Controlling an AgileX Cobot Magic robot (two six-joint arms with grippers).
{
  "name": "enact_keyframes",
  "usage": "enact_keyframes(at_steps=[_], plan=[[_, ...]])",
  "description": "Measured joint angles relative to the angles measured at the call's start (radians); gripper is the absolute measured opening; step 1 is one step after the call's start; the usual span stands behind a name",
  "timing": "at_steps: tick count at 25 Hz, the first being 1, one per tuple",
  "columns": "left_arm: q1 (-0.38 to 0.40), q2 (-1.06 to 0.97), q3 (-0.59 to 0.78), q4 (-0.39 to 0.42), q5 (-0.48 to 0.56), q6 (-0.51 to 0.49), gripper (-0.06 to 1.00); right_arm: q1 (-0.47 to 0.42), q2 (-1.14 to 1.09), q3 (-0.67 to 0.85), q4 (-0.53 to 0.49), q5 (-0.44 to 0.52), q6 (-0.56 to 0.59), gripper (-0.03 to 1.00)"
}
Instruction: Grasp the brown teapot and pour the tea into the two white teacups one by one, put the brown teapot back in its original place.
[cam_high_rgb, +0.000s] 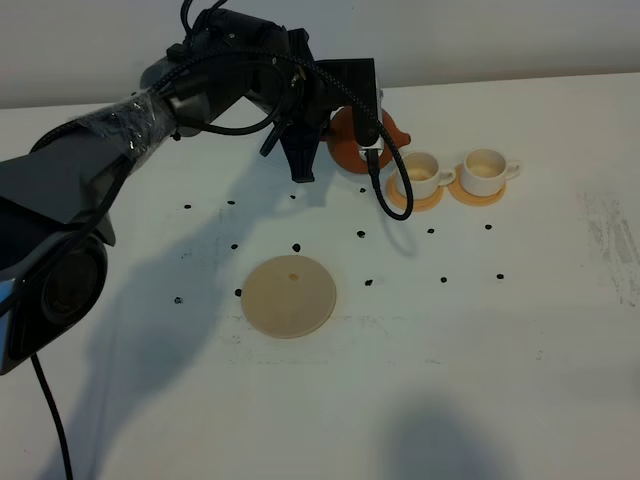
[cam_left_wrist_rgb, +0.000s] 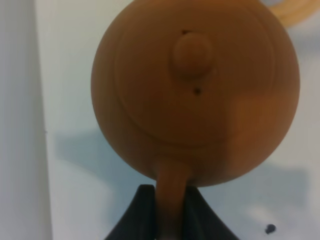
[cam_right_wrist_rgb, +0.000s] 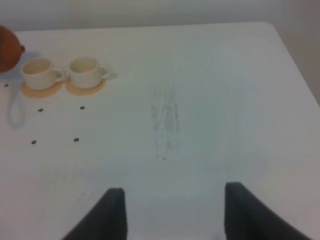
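The brown teapot (cam_high_rgb: 352, 148) is at the back of the table, just left of the two white teacups (cam_high_rgb: 421, 172) (cam_high_rgb: 487, 169), each on an orange coaster (cam_high_rgb: 414, 199). My left gripper (cam_high_rgb: 345, 120) is shut on the teapot's handle. The left wrist view shows the round lidded teapot (cam_left_wrist_rgb: 195, 95) with its handle between the dark fingers (cam_left_wrist_rgb: 142, 212) of the gripper (cam_left_wrist_rgb: 170, 212). The pale tan disc (cam_high_rgb: 289, 295) lies bare nearer the front. My right gripper (cam_right_wrist_rgb: 172, 215) is open and empty over bare table, far from the cups (cam_right_wrist_rgb: 39, 72) (cam_right_wrist_rgb: 86, 71) and the teapot (cam_right_wrist_rgb: 7, 47).
Small black dots (cam_high_rgb: 296, 247) are scattered over the white table (cam_high_rgb: 520, 380). A black cable (cam_high_rgb: 385, 185) hangs from the left arm beside the left cup. A scuffed patch (cam_high_rgb: 610, 235) marks the table's right side. The right arm does not show in the exterior view.
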Motion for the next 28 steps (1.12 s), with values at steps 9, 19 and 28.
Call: enact_keyframes(at_steps=[9, 19, 28], plan=[[-0.003, 0.0, 0.0, 0.027, -0.024, 0.004, 0.12, 0.0, 0.0, 0.0, 0.0, 0.0, 0.0, 0.43], [-0.012, 0.0, 0.0, 0.071, -0.032, 0.021, 0.12, 0.0, 0.0, 0.0, 0.0, 0.0, 0.0, 0.43], [-0.021, 0.0, 0.0, 0.095, -0.031, 0.051, 0.12, 0.0, 0.0, 0.0, 0.0, 0.0, 0.0, 0.43]])
